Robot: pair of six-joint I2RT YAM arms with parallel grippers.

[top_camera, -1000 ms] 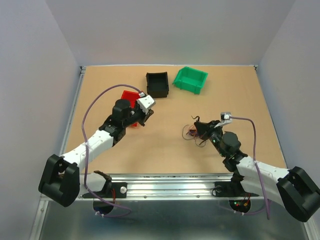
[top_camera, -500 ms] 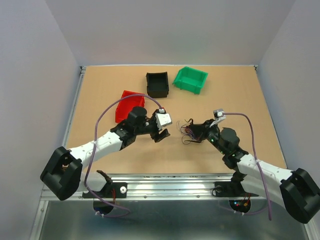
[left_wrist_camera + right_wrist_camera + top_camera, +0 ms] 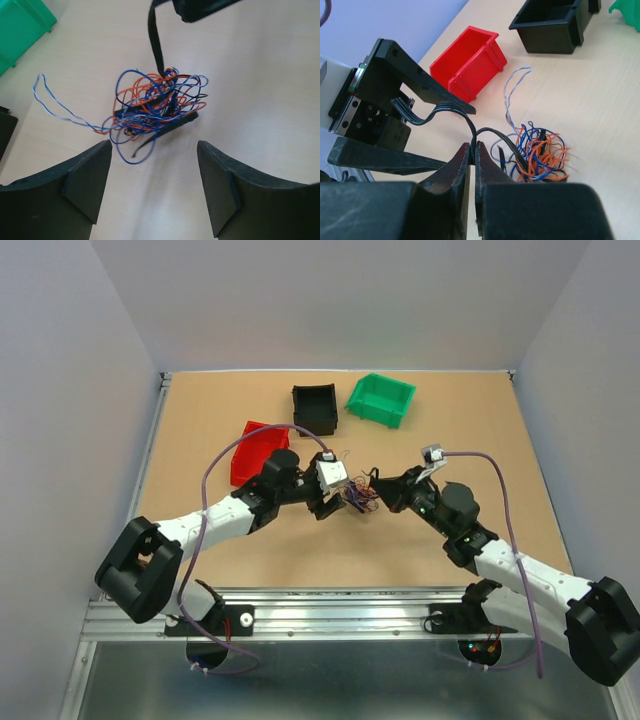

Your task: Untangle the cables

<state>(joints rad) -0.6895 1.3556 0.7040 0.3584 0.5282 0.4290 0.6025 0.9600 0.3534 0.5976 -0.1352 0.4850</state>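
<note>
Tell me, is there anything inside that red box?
From above, the red box shows only its own bare red floor, with nothing lying in it. The left arm covers its near corner, so that corner cannot be checked.

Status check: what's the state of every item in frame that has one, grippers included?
Tangle of thin orange, blue and black wires, knotted, lying between the grippers.
Black strand, pulled up out of the tangle.
Left gripper, open, beside the tangle.
Right gripper, shut on the black strand.
Red plastic bin, upright, looks empty.
Black plastic bin, upright, looks empty.
Green plastic bin, upright, looks empty.
</note>
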